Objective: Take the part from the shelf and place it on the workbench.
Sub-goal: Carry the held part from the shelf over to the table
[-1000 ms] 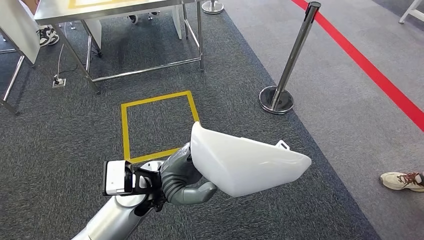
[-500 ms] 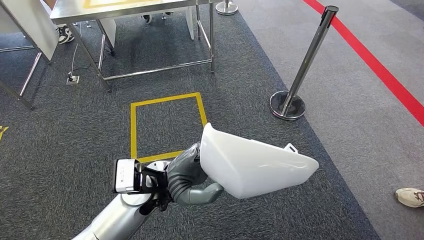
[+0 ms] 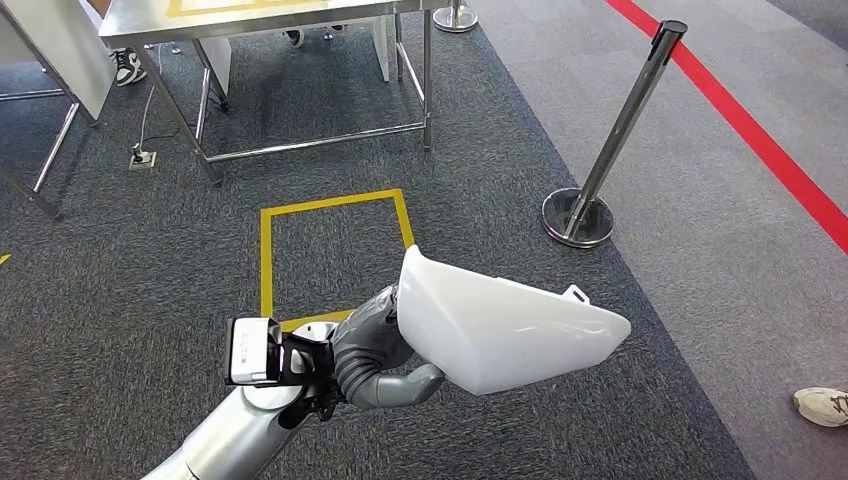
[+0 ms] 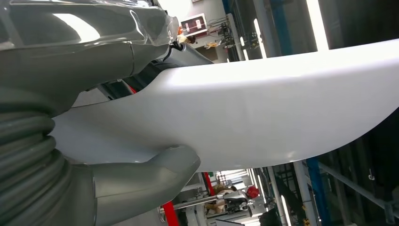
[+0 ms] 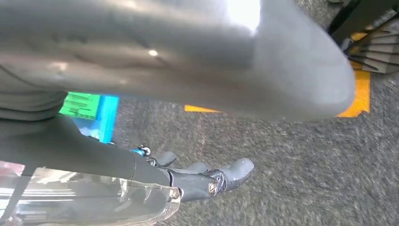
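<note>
Carrying the white part toward the steel workbench [image 3: 250, 15]

White part [image 3: 505, 325] is riding out front over the carpet, left hand [image 3: 375, 350] gripping its near edge, thumb underneath; right hand [image 5: 207, 181] is hanging by the floor, fingers loosely curled, holding nothing

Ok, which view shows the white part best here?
The head view: the whole white part shows, with its outline and the left hand gripping one end above the carpet. The left wrist view shows a close stretch of its underside against the thumb. The right wrist view gives nothing clearly identifiable as the part.
</note>
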Available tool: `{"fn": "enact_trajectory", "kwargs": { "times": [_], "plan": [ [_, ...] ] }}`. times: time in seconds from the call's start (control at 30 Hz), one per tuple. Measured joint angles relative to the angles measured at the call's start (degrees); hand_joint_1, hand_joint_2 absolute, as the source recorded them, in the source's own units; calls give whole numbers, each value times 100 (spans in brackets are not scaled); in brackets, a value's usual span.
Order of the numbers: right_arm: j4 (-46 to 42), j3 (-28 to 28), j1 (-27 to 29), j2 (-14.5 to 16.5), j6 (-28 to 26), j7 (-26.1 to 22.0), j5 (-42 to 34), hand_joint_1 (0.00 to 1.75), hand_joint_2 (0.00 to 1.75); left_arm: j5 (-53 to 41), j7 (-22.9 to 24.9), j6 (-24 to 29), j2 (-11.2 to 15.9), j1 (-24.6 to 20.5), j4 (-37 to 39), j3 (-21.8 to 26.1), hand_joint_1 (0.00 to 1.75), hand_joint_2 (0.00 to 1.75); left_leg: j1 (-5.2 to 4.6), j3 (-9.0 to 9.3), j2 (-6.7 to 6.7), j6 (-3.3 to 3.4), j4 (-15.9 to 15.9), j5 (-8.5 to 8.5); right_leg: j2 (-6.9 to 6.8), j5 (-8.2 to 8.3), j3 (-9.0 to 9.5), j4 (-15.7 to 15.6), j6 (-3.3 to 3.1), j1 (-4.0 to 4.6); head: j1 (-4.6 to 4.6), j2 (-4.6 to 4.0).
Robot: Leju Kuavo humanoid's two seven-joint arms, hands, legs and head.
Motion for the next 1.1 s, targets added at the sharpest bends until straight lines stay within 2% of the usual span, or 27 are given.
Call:
{"fn": "enact_trajectory", "kwargs": {
  "times": [0.07,0.1,0.17,0.2,0.23,0.27,0.3,0.33,0.37,0.43,0.47,0.5,0.53,0.57,0.6,0.67,0.7,0.73,0.77,0.8,0.83,0.87,0.9,0.97,1.03,1.07,1.1],
  "plan": [
    [-1,-2,-8,-2,1,14,2,0,0,1,-4,-12,-19,-17,4,-2,175,175,32,88,-19,73,-51,-16,0,-154,-128,309,41,3,25,0],
    [-1,-1,-9,-4,1,25,11,0,0,0,-5,-17,-27,-24,13,-5,175,175,37,114,-29,103,-59,-40,9,-297,-311,664,53,2,43,0],
    [-1,0,3,-7,8,60,32,0,0,-1,-7,-27,-39,-22,41,-13,175,175,35,152,-83,131,-57,-91,19,-553,-794,1459,79,3,65,0],
    [0,1,16,-5,14,77,45,0,0,-1,-7,-30,-40,-18,54,-17,175,175,34,179,-125,130,-56,-116,20,-553,-946,1657,85,1,65,0],
    [1,1,28,-3,20,88,55,0,0,0,-7,-32,-42,-14,63,-20,175,175,35,217,-175,120,-55,-144,24,-431,-975,1615,84,-2,66,0],
    [1,1,36,-4,26,96,66,0,0,0,-7,-34,-43,-14,68,-23,175,175,39,268,-228,106,-53,-178,40,-208,-878,1327,79,-7,66,0],
    [1,1,40,-9,31,104,74,0,0,0,-7,-36,-46,-14,73,-26,175,175,43,319,-277,84,-51,-218,99,42,-703,893,74,-18,68,0],
    [1,1,39,-11,37,112,80,0,0,1,-7,-38,-49,-17,81,-29,175,175,38,345,-325,53,-43,-260,207,209,-524,494,72,-33,68,0],
    [1,1,37,-12,43,122,85,0,0,0,-8,-40,-52,-21,89,-32,175,175,38,357,-371,21,-36,-292,300,300,-389,207,64,-42,67,0],
    [1,1,38,-10,53,142,95,0,0,1,-9,-43,-56,-27,100,-39,175,175,45,339,-465,-42,-36,-322,387,259,-297,59,25,-34,64,0],
    [1,1,36,-10,54,149,99,0,0,0,-9,-44,-57,-27,99,-40,175,175,58,342,-510,-69,-46,-330,343,244,-284,58,-10,-29,60,0],
    [0,1,34,-11,55,153,102,0,0,1,-10,-44,-56,-28,98,-40,175,175,62,340,-490,-98,-35,-346,295,227,-257,48,-48,-31,61,0],
    [-1,2,30,-11,54,153,101,0,0,2,-11,-45,-56,-34,97,-39,175,175,60,301,-402,-129,47,-386,245,204,-217,36,-92,-37,45,0],
    [-1,2,27,-10,49,152,98,0,0,2,-13,-45,-56,-42,97,-38,175,175,57,191,-277,-161,253,-473,198,177,-171,25,-135,-45,33,0],
    [-2,1,28,-10,34,152,88,0,0,3,-15,-45,-56,-47,97,-39,175,175,56,-4,-136,-187,586,-592,150,144,-129,19,-168,-44,21,0],
    [-2,-6,32,-8,-6,154,57,0,0,3,-15,-45,-50,-45,104,-44,175,175,61,-545,-16,-216,1405,-823,72,75,-68,19,-197,-39,8,0],
    [-2,-10,33,-7,-25,155,41,0,0,3,-15,-45,-45,-37,107,-45,175,175,63,-755,-8,-218,1656,-822,41,41,-34,19,-196,-38,5,0],
    [-2,-15,31,-5,-37,155,33,0,0,3,-15,-45,-43,-30,110,-47,175,175,63,-852,-6,-214,1686,-699,19,5,11,19,-191,-38,4,0],
    [-2,-18,26,-2,-44,156,30,0,0,3,-15,-45,-42,-26,110,-48,175,175,62,-815,-3,-201,1468,-465,7,-35,70,18,-184,-38,6,0],
    [-2,-20,21,3,-49,156,29,0,0,3,-15,-45,-43,-26,110,-48,175,175,59,-673,9,-179,1071,-173,1,-79,136,17,-173,-38,4,0],
    [-2,-22,16,8,-53,156,28,0,0,4,-15,-45,-44,-29,110,-48,175,175,50,-504,36,-154,677,35,-2,-123,187,12,-157,-34,9,0],
    [-2,-25,10,14,-56,156,27,0,0,4,-15,-45,-46,-37,109,-49,175,175,34,-350,58,-129,349,149,1,-162,218,9,-130,-27,7,0],
    [-2,-28,5,20,-58,159,25,0,0,4,-14,-47,-50,-43,108,-50,175,175,18,-257,74,-104,167,170,1,-191,231,-1,-100,-20,11,0],
    [-2,-33,-3,32,-62,167,25,0,0,2,-13,-50,-56,-52,104,-54,175,175,-6,-194,56,-54,84,86,-17,-228,260,-50,-30,-15,11,0],
    [-2,-34,-12,41,-63,174,26,0,0,2,-11,-53,-71,-57,95,-55,175,175,23,-122,23,15,38,64,-40,-281,306,-34,28,-26,20,0],
    [-2,-35,-19,43,-66,174,25,0,0,2,-9,-55,-85,-68,91,-56,175,175,39,-71,14,50,9,51,-40,-357,251,122,48,-24,32,0],
    [-3,-37,-23,43,-69,173,25,0,0,-1,-6,-57,-100,-75,87,-58,175,175,53,-18,8,84,-13,31,-30,-481,96,429,61,-23,47,0]
  ]
}}
